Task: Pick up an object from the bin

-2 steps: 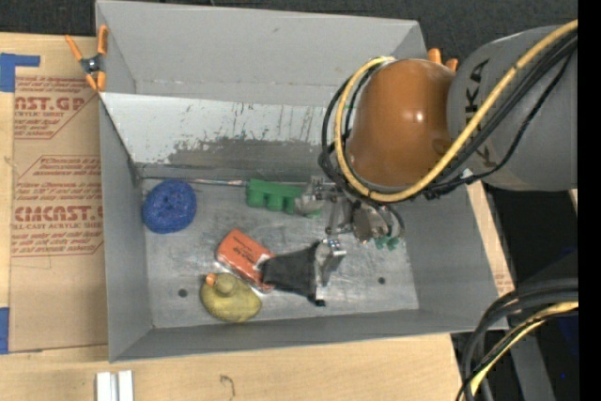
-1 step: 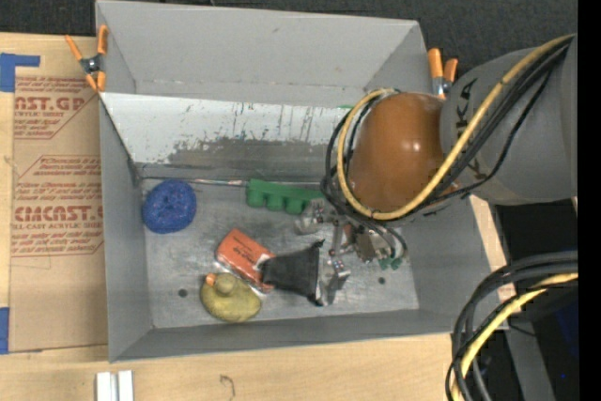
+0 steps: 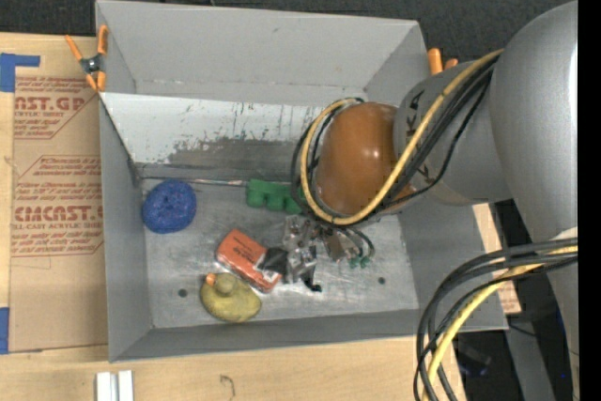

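Grey metal walls slope down to the scuffed floor of a bin (image 3: pixel 263 61) standing on a pale bench (image 3: pixel 310 376), as a silver robot arm (image 3: pixel 540 127) reaches in over the right-hand rim. Its wrist, capped by a glossy orange-brown cover (image 3: pixel 355 155) and looped with yellow-and-black cables (image 3: pixel 306 160), hangs above the middle of the floor. The jaws are low down toward the near wall, among a small clutter of crumpled clear wrap (image 3: pixel 324 285) and a dark piece (image 3: pixel 274 260). Whether the jaws are wide or narrow cannot be told. Closest to them, just to the left, lies a flat orange packet (image 3: pixel 240 251), tilted, its lower end touching the dark piece. A yellow rubber duck (image 3: pixel 230 300) with an orange beak rests by the near wall, just beside the packet. A green block (image 3: pixel 268 194) lies at the foot of the far wall, partly under the wrist cover. A round blue ball (image 3: pixel 169 206) sits near the left wall, well apart from the rest.
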### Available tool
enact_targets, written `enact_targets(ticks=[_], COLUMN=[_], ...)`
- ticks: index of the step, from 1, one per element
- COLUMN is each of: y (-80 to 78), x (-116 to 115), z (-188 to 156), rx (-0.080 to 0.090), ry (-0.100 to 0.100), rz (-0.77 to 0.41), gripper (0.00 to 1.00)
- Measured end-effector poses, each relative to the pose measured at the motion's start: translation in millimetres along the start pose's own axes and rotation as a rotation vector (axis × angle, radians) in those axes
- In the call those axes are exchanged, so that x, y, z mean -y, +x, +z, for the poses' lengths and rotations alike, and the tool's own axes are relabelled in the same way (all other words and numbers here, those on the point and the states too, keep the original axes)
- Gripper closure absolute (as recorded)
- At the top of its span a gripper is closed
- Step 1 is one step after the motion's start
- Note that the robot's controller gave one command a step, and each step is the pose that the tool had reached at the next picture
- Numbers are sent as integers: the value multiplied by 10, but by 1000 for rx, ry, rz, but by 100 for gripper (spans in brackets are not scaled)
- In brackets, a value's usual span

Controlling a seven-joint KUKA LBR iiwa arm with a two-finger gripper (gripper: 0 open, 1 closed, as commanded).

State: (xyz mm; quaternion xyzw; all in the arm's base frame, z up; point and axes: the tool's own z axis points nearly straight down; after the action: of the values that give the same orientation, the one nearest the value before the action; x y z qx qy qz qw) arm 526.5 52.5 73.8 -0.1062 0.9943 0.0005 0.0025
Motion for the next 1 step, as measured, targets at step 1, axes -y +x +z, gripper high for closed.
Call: enact_targets(ticks=[1], y=[0], x=[0], z=[0], rx=[0], ry=[0], rz=[0], gripper=[100])
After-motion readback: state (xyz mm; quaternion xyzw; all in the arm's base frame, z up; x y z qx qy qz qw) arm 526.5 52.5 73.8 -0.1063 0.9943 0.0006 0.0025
